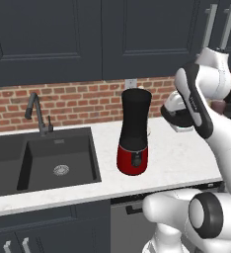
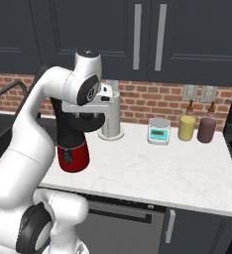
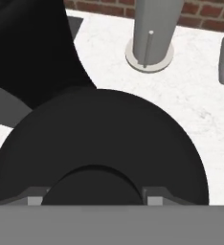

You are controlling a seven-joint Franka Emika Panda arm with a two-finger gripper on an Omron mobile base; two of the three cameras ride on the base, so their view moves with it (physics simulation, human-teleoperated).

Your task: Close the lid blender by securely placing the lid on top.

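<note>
I hold the lid (image 3: 104, 143) pinched in my fingers (image 3: 95, 198), lifted off the counter (image 2: 152, 168) just beside the blender (image 1: 134, 131). The jar top looks uncovered; carrying the lid over and seating it remains.

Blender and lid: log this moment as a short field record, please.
blender: upright on the white counter, right of the sink, jar top uncovered
lid: black disc held at the gripper, raised beside the blender, not yet on it
behind: kitchen scale, yellow jar, maroon jar, steel cylinder
step: lid still to be placed
</note>
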